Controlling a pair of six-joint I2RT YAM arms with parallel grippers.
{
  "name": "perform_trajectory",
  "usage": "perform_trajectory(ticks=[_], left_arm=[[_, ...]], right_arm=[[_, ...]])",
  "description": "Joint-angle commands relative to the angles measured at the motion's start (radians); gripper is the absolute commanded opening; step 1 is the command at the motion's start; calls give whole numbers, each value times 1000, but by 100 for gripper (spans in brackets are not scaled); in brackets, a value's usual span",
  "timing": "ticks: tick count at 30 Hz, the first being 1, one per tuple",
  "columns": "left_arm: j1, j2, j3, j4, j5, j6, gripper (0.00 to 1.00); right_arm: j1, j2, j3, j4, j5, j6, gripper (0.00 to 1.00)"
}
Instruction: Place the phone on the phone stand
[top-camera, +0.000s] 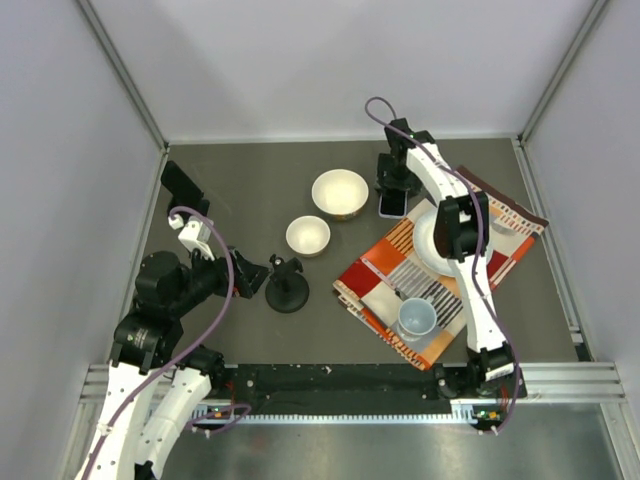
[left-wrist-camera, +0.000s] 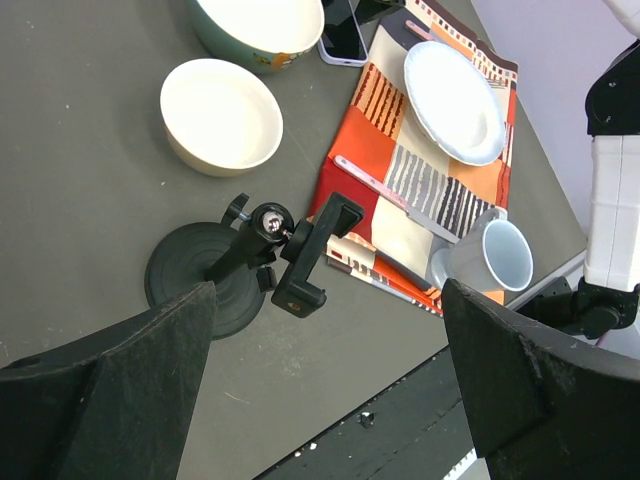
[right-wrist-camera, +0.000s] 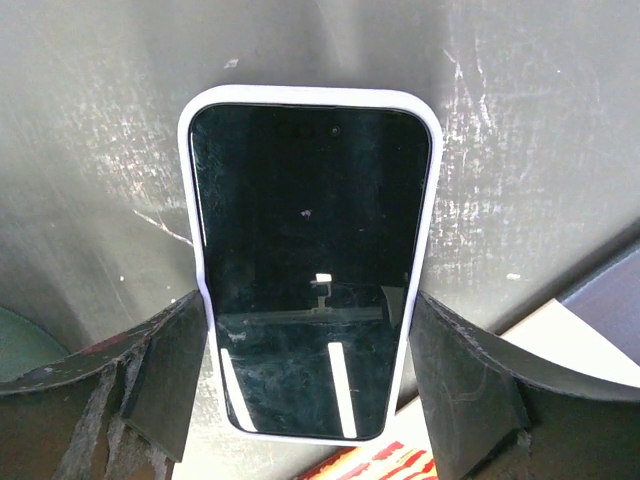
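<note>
The phone (right-wrist-camera: 310, 260), black screen up in a white case, lies on the dark table at the back, beside the cloth; it also shows in the top view (top-camera: 393, 204) and the left wrist view (left-wrist-camera: 345, 35). My right gripper (right-wrist-camera: 310, 335) straddles its near half, both fingers pressed against the case's long edges. The black phone stand (top-camera: 287, 285) stands on a round base at front left, its clamp (left-wrist-camera: 305, 260) tilted. My left gripper (left-wrist-camera: 325, 345) is open and empty, hovering just left of the stand.
A large bowl (top-camera: 339, 193) and a small white bowl (top-camera: 308, 236) sit between stand and phone. A striped orange cloth (top-camera: 385, 275) holds a white plate (top-camera: 432, 245) and a pale mug (top-camera: 417, 318). The black piece at the left wall is part of my left arm.
</note>
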Motion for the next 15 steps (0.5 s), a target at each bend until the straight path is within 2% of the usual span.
perform_trajectory(ticks=[1,3,4,6,7,8,15], left_arm=[[2,-2,14,47,13,-8,98],[2,0,17,42,16,-6,98],[2,-2,18,40,13,-6,98],[2,-6,29,27,6,-5,98],[2,-8,32,24,3,-2,98],[3,-10,37,22,0,-2,98],[2,-17,54,2,-17,4,98]], right_arm=[[2,111,-15,-173,23,-2,64],[4,113,-4,-172,39,1,54],[8,108,4,-164,52,-5,42],[13,81,2,-123,66,-18,28],[10,70,4,-107,69,-22,11],[11,39,1,-89,70,-25,2],[7,-140,-56,117,70,-25,0]])
